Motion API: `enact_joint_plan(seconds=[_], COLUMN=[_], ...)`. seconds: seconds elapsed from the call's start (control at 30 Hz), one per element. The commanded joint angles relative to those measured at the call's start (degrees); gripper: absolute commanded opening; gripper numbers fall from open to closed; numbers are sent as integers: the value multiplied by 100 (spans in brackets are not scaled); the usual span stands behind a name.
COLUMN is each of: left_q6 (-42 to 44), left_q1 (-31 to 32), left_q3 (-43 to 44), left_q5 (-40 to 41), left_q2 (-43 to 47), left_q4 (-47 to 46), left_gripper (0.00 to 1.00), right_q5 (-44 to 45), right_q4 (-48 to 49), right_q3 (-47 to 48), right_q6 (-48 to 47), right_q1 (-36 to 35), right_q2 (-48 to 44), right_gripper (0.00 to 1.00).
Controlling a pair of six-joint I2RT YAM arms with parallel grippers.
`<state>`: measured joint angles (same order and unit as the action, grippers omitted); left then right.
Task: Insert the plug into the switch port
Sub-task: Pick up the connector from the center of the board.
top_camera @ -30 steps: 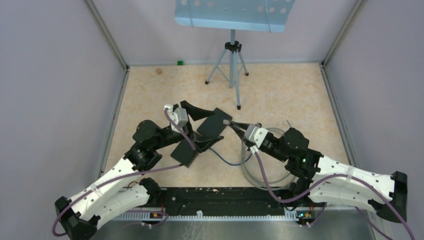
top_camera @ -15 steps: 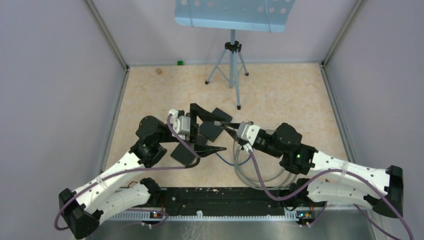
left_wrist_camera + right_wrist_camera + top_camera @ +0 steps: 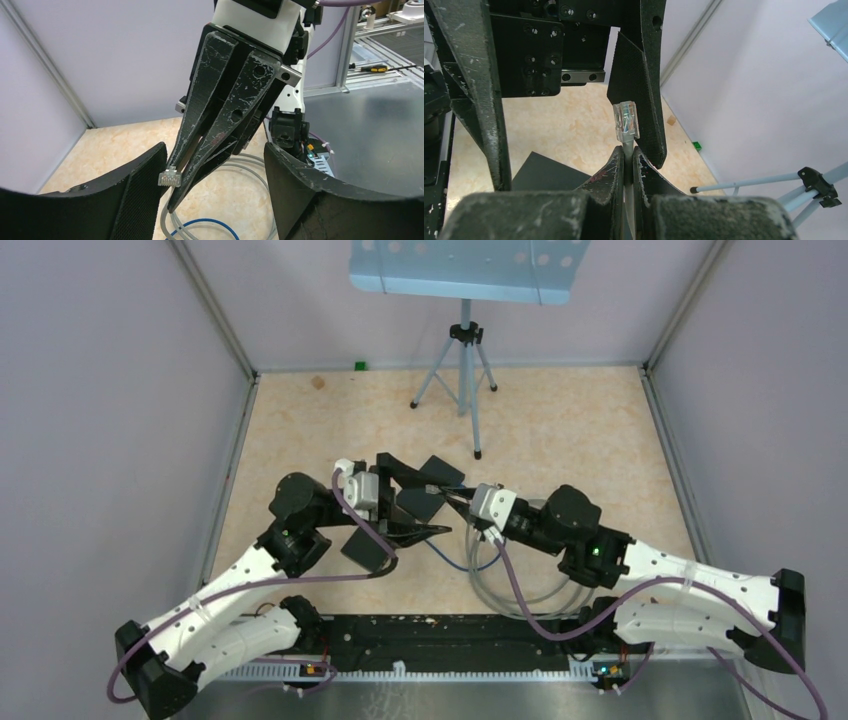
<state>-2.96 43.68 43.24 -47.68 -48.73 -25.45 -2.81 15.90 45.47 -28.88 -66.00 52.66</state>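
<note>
Clear plug on grey cable, thin blue cable, scuffed black right pincer, beige mottled counter, pale blue panel far, green block far left.

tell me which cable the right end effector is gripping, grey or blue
The light grey cable ending in the clear plastic plug, pinched in the right end effector; the thin blue cable lies loose.

White arm shells, black joints, purple cables, green LED; right end effector fingers scuffed black.
</note>
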Motion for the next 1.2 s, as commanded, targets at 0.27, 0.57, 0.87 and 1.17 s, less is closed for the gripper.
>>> enact_joint_plan(seconds=[0.27, 0.57, 0.87, 1.17], left_q6=[68, 105, 172, 179], left_q1=[35, 35, 40, 35], left_q3=[124, 96, 142, 185], left_q5=[1120, 958, 839, 915], left_q2=[488, 446, 362, 324], left_q4=[232, 267, 372, 515], left_gripper=[72, 50, 34, 0], right_q5=[-47, -89, -143, -219], right_q4=[8, 3, -2, 145], right_q3=[190, 190, 190, 39], right_q6=[225, 256, 262, 212], right_q1=[-66, -80, -80, -80], right_q2=[-233, -230, -249, -339], right_gripper=[0, 0, 0, 7])
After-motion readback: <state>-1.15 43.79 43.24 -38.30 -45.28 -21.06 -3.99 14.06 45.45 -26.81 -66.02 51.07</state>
